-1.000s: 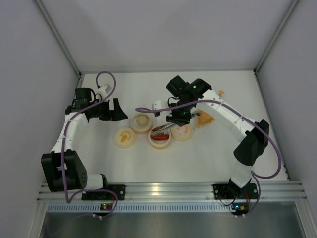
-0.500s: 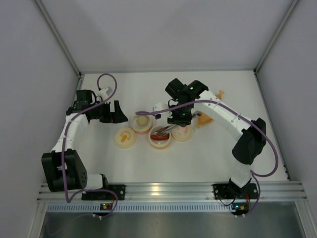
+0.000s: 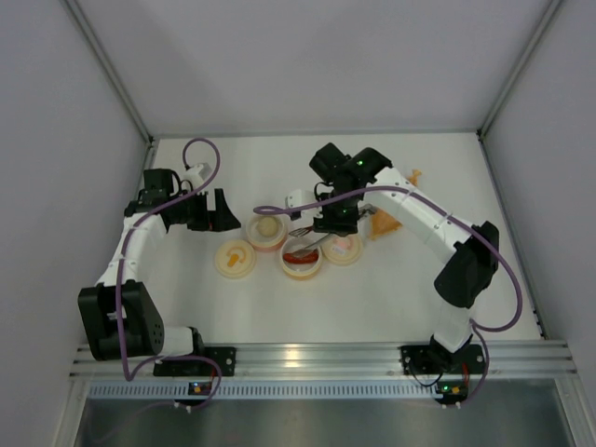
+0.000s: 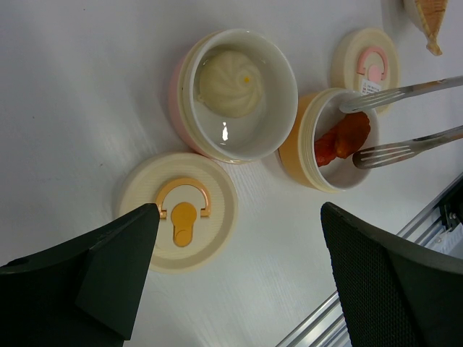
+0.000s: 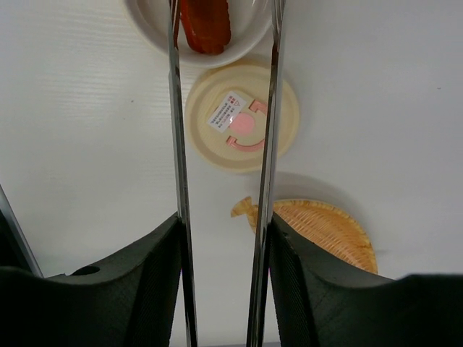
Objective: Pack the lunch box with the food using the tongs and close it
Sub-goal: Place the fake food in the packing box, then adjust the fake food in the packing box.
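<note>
My right gripper point(image 5: 224, 282) is partly open around the tongs point(image 5: 177, 144), its fingers pressing the two silver arms from outside. The arms stand spread, and their tips point(image 4: 394, 123) flank the red-orange food piece point(image 4: 341, 137), which lies in the orange lunch box bowl point(image 4: 300, 148). The beige ball point(image 4: 226, 72) rests in the pink bowl point(image 4: 184, 87). From above, the tongs point(image 3: 307, 244) reach left from the right gripper point(image 3: 333, 223) to the orange bowl point(image 3: 301, 270). My left gripper point(image 4: 239, 267) is open and holds nothing, hovering near the orange-handled lid point(image 4: 177, 220).
A second lid with a pink handle point(image 5: 242, 116) lies flat beside the orange bowl. The woven orange leaf-shaped dish point(image 5: 318, 228) sits under the right wrist. The table's metal front rail point(image 4: 434, 217) shows in the left wrist view. Both lids point(image 3: 234, 258) lie off their bowls.
The tong arms have spread apart as my right gripper's fingers widened, and the red-orange piece now lies loose in the orange bowl. The left arm has not moved.
</note>
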{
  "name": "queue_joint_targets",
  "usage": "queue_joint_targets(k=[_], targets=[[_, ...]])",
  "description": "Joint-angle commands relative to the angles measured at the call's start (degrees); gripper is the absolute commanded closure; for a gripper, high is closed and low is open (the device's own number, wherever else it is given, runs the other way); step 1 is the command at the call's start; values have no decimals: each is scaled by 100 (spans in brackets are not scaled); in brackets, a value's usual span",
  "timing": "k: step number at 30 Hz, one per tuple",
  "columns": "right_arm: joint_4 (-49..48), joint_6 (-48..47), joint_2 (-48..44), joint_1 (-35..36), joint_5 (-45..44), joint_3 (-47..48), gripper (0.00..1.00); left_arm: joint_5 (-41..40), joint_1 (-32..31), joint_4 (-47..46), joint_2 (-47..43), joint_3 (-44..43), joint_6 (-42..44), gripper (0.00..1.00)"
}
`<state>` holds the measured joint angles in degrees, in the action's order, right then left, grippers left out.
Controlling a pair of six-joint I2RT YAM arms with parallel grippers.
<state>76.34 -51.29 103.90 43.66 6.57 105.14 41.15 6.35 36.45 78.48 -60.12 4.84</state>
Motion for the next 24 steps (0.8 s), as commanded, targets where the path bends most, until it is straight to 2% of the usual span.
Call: queue_joint_targets(k=[1,13,18,20,24], targets=[[593,48,-133,81,73,375,54,148,42,-199,-148,0,61,2],[523,-162,-265,81,-129,173,61,122,51,-182,-166,-18,69,2],[698,-259,-475,38,72,173,76,78,51,-138,-166,-26,122,2],[777,-268,-615,2,204,182,78,69,42,-129,-175,-26,122,2],[988,-250,-774,2,284,59,77,104,51,-147,-149,18,114,2]])
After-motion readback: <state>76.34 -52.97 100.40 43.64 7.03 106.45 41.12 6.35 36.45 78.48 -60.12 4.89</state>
